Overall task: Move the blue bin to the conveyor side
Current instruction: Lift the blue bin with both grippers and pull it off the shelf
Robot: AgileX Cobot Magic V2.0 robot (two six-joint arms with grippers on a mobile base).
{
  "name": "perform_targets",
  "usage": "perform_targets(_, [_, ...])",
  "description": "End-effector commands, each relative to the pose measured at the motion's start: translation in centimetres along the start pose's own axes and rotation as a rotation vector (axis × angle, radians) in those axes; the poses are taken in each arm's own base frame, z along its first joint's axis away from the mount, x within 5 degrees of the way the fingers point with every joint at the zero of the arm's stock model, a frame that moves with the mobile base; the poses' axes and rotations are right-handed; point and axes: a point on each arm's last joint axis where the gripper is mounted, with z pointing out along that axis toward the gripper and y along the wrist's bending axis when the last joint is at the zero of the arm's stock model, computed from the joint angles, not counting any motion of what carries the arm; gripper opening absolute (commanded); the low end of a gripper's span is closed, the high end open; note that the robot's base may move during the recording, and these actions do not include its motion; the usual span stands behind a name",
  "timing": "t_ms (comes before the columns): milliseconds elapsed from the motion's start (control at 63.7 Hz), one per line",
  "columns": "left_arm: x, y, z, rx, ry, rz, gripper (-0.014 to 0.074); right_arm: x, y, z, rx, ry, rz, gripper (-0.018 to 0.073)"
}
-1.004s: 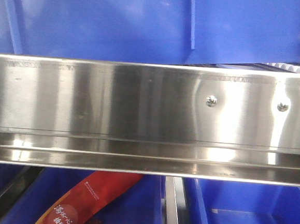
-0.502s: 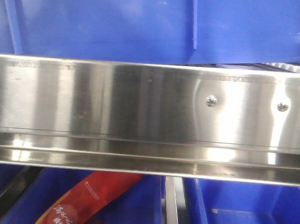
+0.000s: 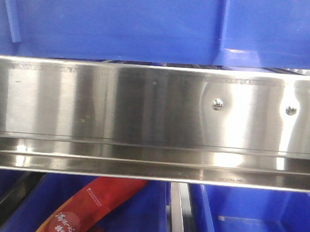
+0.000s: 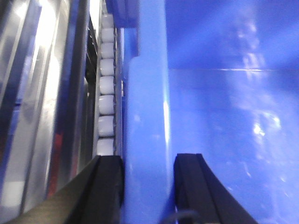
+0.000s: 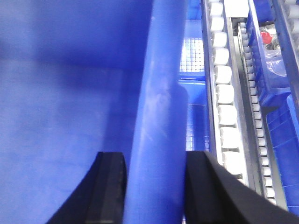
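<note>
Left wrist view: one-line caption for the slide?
Left gripper straddles the thick rolled rim of the large bright-blue plastic bin, beside white rollers and a shiny steel rail.

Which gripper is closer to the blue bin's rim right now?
Neither left nor right: the left gripper and right gripper each straddle the blue bin's rim, one finger either side.

The left gripper (image 4: 148,159) showed two broad, matte black fingers (image 4: 198,186) with squared tips, and a thin grey cable (image 4: 180,215) curled between their bases. The right gripper (image 5: 154,157) had matching flat black fingers (image 5: 108,186).
</note>
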Motion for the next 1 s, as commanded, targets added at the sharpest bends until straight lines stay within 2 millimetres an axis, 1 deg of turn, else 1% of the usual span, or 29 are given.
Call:
perform_targets(0, [-0.7, 0.0, -3.0, 0.005, -0.118, -0.005, -0.0016, -0.8, -0.6, -1.8, 0.02, -0.11, -0.008, -0.0079])
perform_targets(157, [-0.7, 0.0, -4.2, 0.006, -0.143, -0.005, -0.0016, -0.8, -0.6, -2.6, 0.018, -0.127, -0.007, -0.0079])
perform_targets(282, [-0.6, -0.1, -4.7, 0.01, -0.153, -0.008, -0.0016, -0.7, -0.7, -3.7, 0.014, -0.152, -0.004, -0.0079])
perform_targets(455, [-0.5, -0.4, -5.3, 0.05, -0.164, -0.023, -0.0016, -1.1, -0.8, -5.5, 0.006, -0.209, 0.002, -0.0079])
perform_targets(533, [-0.5, -0.6, -5.9, 0.068, -0.177, -0.028, -0.0016, -1.2, -0.8, -6.2, -0.007, -0.229, 0.006, -0.0079])
perform_targets(643, [-0.3, -0.6, -6.8, 0.068, -0.19, -0.027, -0.0016, -1.1, -0.8, -6.8, -0.013, -0.241, 0.008, -0.0079])
perform_targets(769, [0.1, -0.6, -8.3, 0.07, -0.206, -0.025, -0.0016, -1.0, -0.8, -7.4, -0.022, -0.253, 0.011, -0.0078])
perform_targets(988, [1.1, -0.6, -10.5, 0.072, -0.197, -0.031, -0.0016, -0.4, -0.7, -9.6, -0.06, -0.293, 0.018, -0.0078])
